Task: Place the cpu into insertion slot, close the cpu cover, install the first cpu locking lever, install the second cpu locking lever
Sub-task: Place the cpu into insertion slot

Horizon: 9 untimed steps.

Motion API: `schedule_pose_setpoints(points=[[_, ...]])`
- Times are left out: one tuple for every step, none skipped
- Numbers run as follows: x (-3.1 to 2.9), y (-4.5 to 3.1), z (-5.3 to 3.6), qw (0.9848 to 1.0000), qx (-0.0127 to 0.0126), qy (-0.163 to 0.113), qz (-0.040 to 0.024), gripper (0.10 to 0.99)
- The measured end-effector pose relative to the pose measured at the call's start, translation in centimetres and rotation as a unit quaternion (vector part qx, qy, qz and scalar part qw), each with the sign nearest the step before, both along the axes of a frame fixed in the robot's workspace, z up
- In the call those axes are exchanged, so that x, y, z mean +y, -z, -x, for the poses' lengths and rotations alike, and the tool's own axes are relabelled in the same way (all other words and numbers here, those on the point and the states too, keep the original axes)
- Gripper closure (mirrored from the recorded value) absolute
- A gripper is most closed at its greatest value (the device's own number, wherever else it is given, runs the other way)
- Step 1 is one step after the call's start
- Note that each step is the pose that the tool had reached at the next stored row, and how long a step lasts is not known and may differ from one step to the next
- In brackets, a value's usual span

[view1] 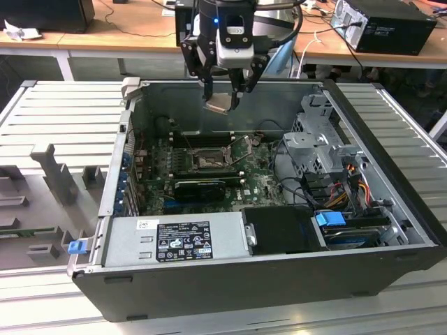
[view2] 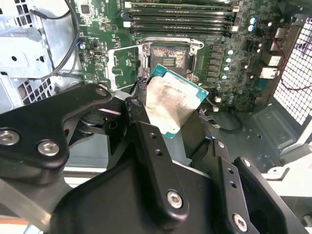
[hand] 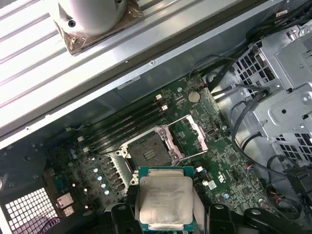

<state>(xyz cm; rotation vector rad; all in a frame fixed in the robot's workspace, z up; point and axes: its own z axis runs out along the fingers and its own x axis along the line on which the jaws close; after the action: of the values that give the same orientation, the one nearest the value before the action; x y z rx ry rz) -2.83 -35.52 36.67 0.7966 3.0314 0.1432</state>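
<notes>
Gripper [view1: 223, 100], clamped on the cpu [hand: 165, 201], hung over the case's [view1: 230, 283] far side; the insertion slot [hand: 148, 151] lay open, the cpu cover [hand: 192, 139] raised.

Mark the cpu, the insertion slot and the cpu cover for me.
cpu [hand: 165, 199]: first wrist view, middle of its metal top.
insertion slot [hand: 147, 152]: first wrist view, dark socket centre.
cpu cover [hand: 171, 143]: first wrist view, one frame bar.
</notes>
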Motion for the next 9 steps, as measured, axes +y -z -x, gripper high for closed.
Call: schedule_pose_setpoints(points=[[0.00, 0.00, 0.00, 1.0000, 0.0000, 0.005, 0.0000, 0.561], [0.00, 0.01, 0.00, 0.9999, 0.0000, 0.013, 0.0001, 0.561], [0.00, 0.01, 0.00, 0.9998, 0.0000, 0.020, 0.0002, 0.561], [0.00, 0.02, 0.00, 0.9996, 0.0000, 0.027, 0.0003, 0.561], [0.00, 0.03, 0.00, 0.9994, 0.0000, 0.036, 0.0003, 0.561], [0.00, 0.03, 0.00, 0.9992, 0.0000, 0.041, 0.0003, 0.561], [0.00, 0.04, 0.00, 0.9987, 0.0000, 0.051, 0.0003, 0.561], [0.00, 0.04, 0.00, 0.9982, 0.0000, 0.059, 0.0003, 0.561], [0.00, 0.04, 0.00, 0.9976, 0.0000, 0.070, 0.0003, 0.561]])
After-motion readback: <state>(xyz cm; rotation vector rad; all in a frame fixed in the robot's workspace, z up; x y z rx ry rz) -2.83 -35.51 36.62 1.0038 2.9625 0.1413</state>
